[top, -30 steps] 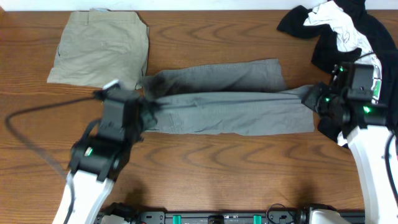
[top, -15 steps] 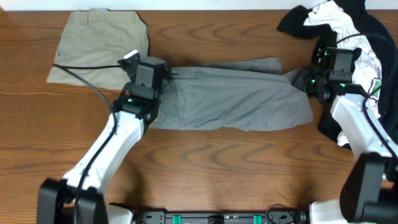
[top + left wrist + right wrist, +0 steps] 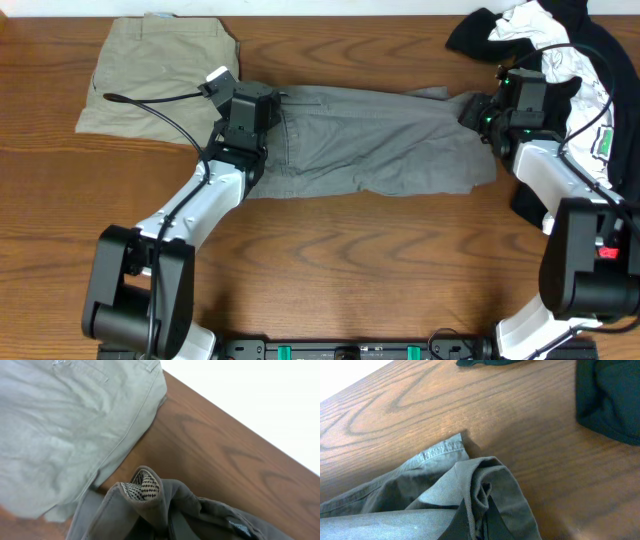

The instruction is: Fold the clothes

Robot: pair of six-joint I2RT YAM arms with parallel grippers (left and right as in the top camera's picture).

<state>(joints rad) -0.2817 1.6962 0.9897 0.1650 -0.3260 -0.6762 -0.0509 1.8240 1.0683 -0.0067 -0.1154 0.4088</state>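
Across wooden table [image 3: 330, 260], grey shorts [image 3: 380, 150] pinched at both ends (jaws clamped on cloth); could slip if tugged unevenly.

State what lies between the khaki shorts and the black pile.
The grey shorts, held at their ends by the left gripper and right gripper; the overhead view shows it.

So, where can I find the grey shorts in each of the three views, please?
Overhead: the grey shorts lie across the middle, spread between the two arms.
Left wrist: the shorts fill the bottom centre, a bunched edge with checked lining showing.
Right wrist: the shorts are at the bottom left, with a folded seam.
Shared landmark: the brown wooden table lies under them everywhere.
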